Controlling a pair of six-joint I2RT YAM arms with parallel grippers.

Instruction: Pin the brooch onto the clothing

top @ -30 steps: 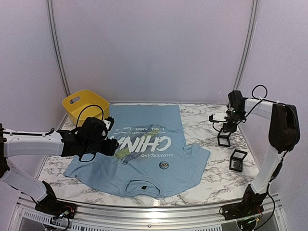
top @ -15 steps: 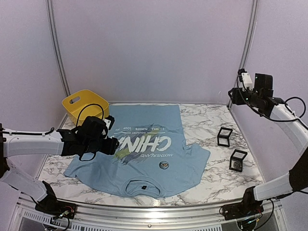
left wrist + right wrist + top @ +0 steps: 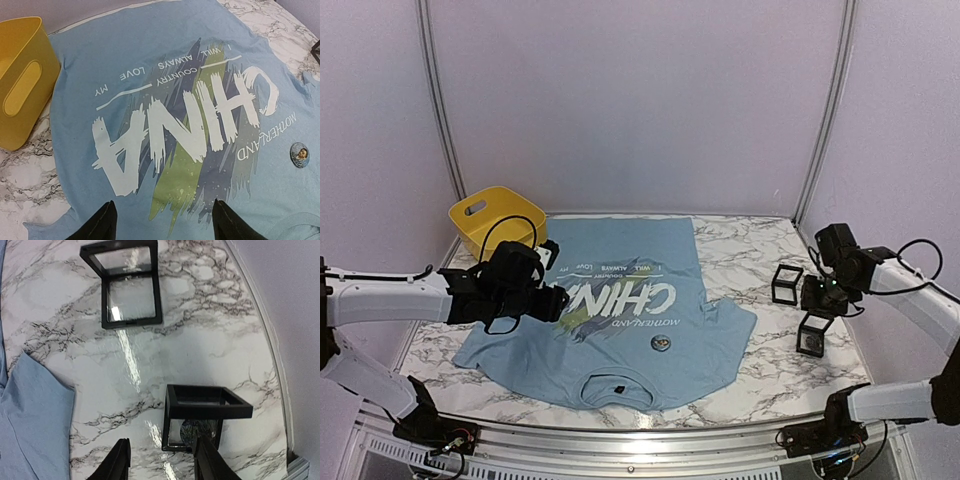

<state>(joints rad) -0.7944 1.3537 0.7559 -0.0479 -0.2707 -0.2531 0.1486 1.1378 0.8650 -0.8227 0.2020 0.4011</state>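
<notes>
The clothing, a light blue T-shirt (image 3: 620,330) (image 3: 165,65) with white "CHINA" lettering, lies flat on the marble table. A round brooch (image 3: 661,344) (image 3: 300,154) rests on its chest beside the print. My left gripper (image 3: 557,300) (image 3: 162,225) hovers open over the shirt's left side, above the lettering, with nothing between its fingers. My right gripper (image 3: 813,300) (image 3: 162,462) hangs open above the nearer black frame box (image 3: 813,334) (image 3: 200,415). A round silvery brooch (image 3: 197,430) sits inside this box. The right finger (image 3: 210,460) overlaps the box's front edge.
A second black frame box (image 3: 786,284) (image 3: 129,287) lies open and empty farther back on the right. A yellow basket (image 3: 495,220) (image 3: 20,85) stands at the back left, touching the shirt's edge. A shirt sleeve (image 3: 35,430) reaches toward the boxes.
The right arm left the farther box, swung high toward the back right corner, then came down over the nearer box. The left arm has not moved.
</notes>
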